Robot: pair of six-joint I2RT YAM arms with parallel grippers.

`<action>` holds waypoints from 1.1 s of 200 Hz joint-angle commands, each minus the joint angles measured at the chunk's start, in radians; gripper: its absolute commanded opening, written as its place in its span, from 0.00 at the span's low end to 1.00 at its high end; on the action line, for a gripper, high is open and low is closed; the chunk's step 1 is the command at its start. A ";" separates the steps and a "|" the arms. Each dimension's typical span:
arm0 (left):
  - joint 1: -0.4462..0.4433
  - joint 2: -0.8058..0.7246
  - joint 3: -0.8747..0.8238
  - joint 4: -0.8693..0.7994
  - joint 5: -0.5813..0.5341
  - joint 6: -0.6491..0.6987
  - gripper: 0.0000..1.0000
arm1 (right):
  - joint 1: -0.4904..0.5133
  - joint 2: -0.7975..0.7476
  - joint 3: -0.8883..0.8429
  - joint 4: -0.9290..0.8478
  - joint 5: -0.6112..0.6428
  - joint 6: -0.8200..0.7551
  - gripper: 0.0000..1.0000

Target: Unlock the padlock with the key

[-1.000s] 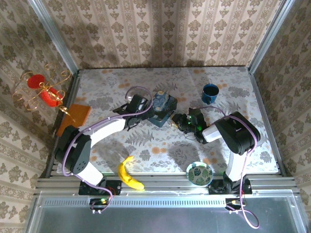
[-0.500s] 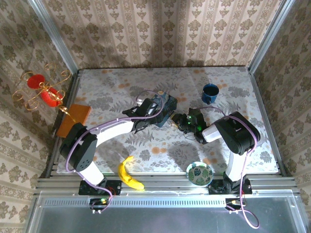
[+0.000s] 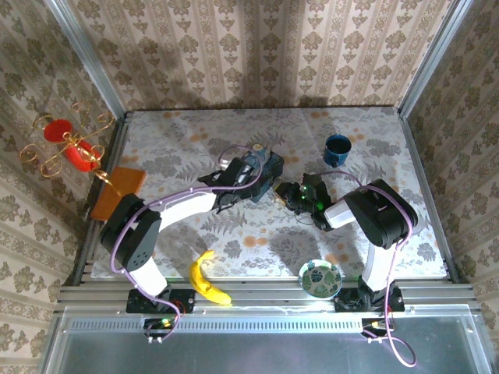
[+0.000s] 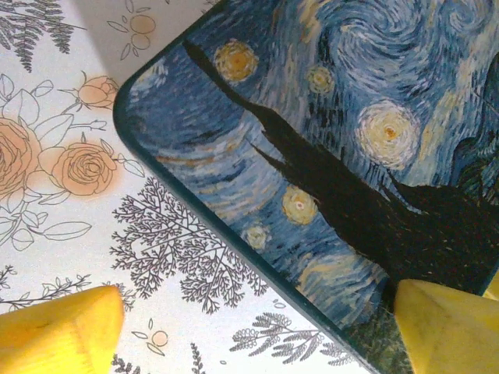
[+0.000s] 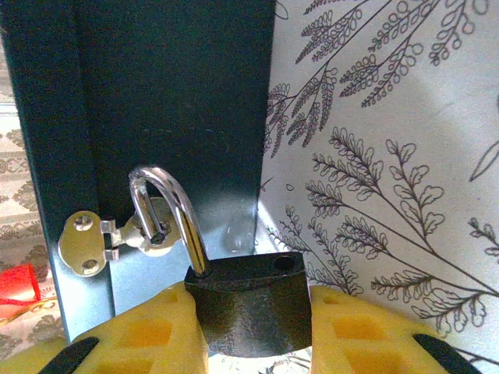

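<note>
Floral table (image 3: 234,234): R gripper (image 5: 253,315) clamps open padlock (image 5: 249,300) in front of blue tin (image 4: 312,156) hasp (image 5: 82,241); L gripper (image 4: 257,327) spread wide astride tin corner.

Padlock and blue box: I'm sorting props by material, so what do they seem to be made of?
The padlock looks metal: a dark matte body and a polished silvery shackle with bright glints. The box is probably printed tin, though the look leaves it open: glossy starry-night lid, rounded rim. Its hasp seems pale shiny metal, riveted.
</note>
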 commanded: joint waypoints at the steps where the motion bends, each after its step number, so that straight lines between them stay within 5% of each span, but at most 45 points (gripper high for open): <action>1: 0.023 0.017 -0.038 -0.020 -0.003 -0.012 0.85 | -0.003 -0.005 0.020 -0.013 0.037 -0.003 0.00; 100: 0.041 -0.005 -0.068 -0.012 0.019 -0.008 0.76 | -0.022 -0.085 0.018 -0.091 0.039 -0.066 0.00; 220: 0.061 -0.115 -0.112 -0.018 0.034 0.018 0.88 | -0.035 -0.710 0.148 -1.158 0.395 -0.608 0.00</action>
